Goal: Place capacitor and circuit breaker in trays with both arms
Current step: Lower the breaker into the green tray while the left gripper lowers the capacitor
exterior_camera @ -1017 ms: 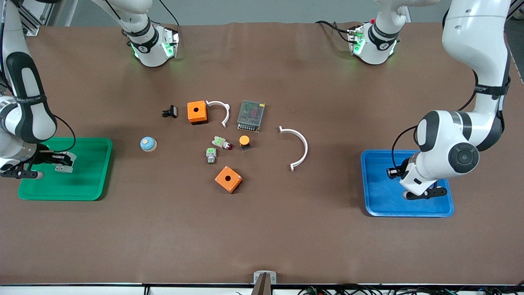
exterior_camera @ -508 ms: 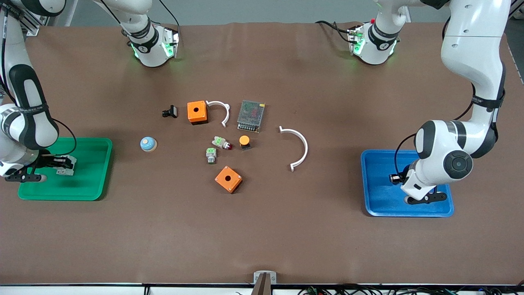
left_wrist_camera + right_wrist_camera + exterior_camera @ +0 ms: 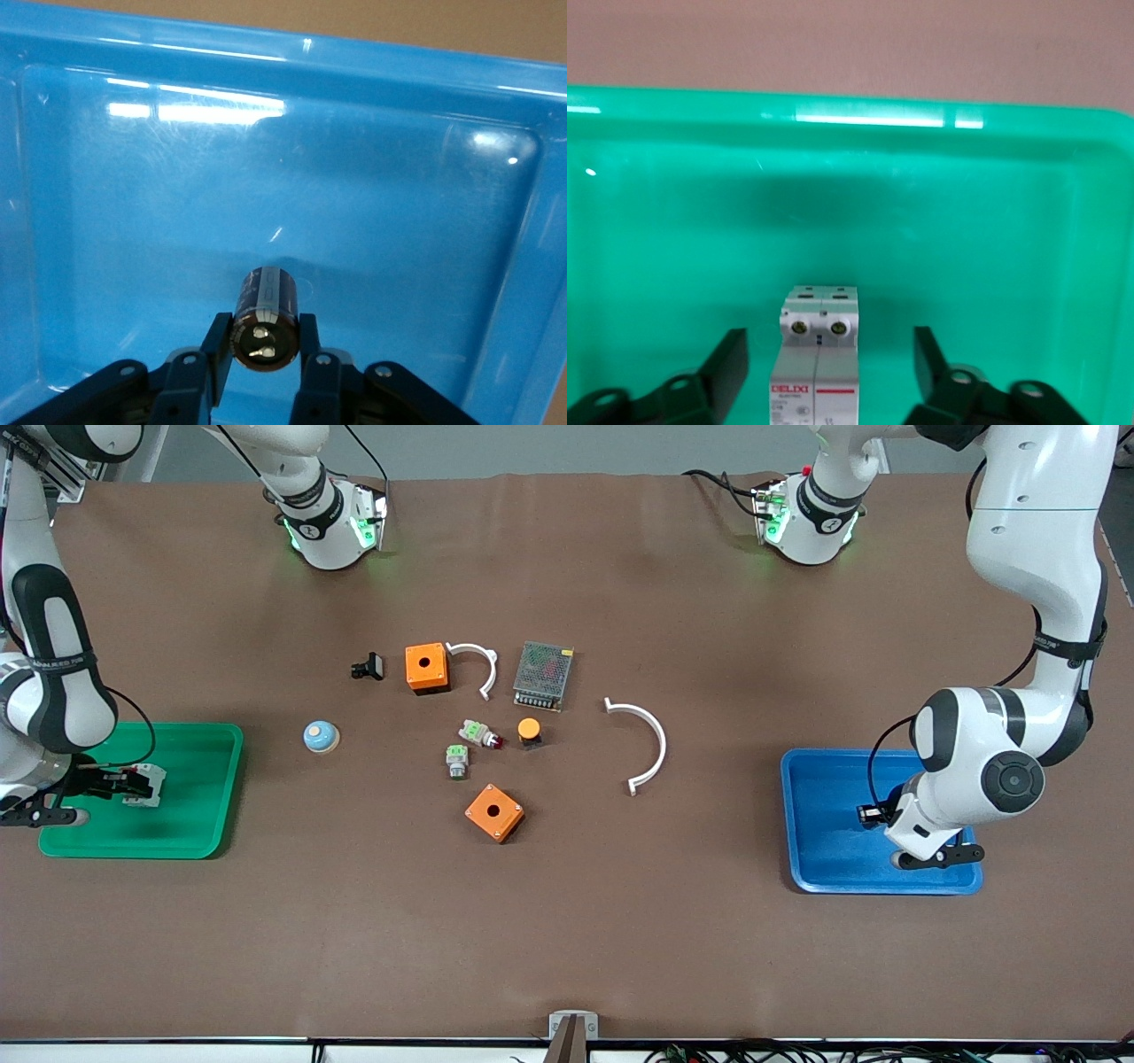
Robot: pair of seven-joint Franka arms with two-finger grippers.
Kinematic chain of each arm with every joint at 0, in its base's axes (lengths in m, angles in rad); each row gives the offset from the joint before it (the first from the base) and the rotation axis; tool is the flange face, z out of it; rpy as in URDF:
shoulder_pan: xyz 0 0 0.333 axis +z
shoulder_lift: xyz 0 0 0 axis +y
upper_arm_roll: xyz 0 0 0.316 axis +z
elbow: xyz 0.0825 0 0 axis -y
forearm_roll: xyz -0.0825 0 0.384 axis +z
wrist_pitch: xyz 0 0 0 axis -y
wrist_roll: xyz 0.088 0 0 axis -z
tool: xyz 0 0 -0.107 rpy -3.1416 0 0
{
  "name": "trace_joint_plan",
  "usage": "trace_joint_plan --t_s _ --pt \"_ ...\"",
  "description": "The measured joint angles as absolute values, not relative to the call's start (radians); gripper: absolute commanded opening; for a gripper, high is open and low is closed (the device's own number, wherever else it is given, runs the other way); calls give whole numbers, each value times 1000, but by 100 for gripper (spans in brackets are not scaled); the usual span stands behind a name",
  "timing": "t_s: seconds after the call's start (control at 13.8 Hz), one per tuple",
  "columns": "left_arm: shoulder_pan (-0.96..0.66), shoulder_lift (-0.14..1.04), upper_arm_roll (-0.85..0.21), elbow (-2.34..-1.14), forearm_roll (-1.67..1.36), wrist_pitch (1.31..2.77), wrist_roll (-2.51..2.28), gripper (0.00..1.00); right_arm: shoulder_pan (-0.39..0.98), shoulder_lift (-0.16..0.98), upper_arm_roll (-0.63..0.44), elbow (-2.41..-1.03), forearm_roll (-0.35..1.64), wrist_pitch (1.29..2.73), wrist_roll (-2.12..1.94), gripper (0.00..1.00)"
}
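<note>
**Both parts down at their trays**

On my left wrist feed the left gripper (image 3: pixel 263 363) pinches the capacitor (image 3: pixel 265 315) between its fingers, low over the floor of the blue tray (image 3: pixel 106 204); I cannot tell whether the part touches the tray. From the front, the capacitor shows as a small dark shape beside the arm's wrist.

The right gripper (image 3: pixel 830 363) has its fingers spread wide, clear of the circuit breaker (image 3: pixel 816 354), which sits in the green tray (image 3: pixel 1010 177). The breaker's lower end is cut off there, so I see no red levers. From the front it shows as a small pale block (image 3: pixel 144 786).
</note>
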State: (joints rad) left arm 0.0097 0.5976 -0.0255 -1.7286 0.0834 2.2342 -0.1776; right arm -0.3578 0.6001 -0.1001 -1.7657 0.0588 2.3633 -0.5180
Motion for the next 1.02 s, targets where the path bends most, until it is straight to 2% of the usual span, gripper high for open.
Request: trace_joint_plan --t_s 0.44,0.51,0.58,0.65,0.73,1.02 --pt "9 610 -36 -1729 27 2235 -178 16 -317 586 -90 -1491 58 1987 -514 100" --pt "9 615 -36 -1729 25 2235 -178 19 -300 576 -89 -1456 58 1931 -485 100" --pt "9 620 -36 -1729 24 2235 -178 41 -279 565 -87 -1436 58 1889 -431 100" --pt "8 625 -36 -1729 24 2236 -178 84 -254 551 -86 -1427 58 1854 -370 100" --pt "8 628 -36 -1728 24 2237 -178 100 -226 539 -84 -1424 58 1825 -313 100" --pt "8 614 -36 -1711 20 2229 -178 100 -147 497 -82 -1424 58 1774 -171 100"
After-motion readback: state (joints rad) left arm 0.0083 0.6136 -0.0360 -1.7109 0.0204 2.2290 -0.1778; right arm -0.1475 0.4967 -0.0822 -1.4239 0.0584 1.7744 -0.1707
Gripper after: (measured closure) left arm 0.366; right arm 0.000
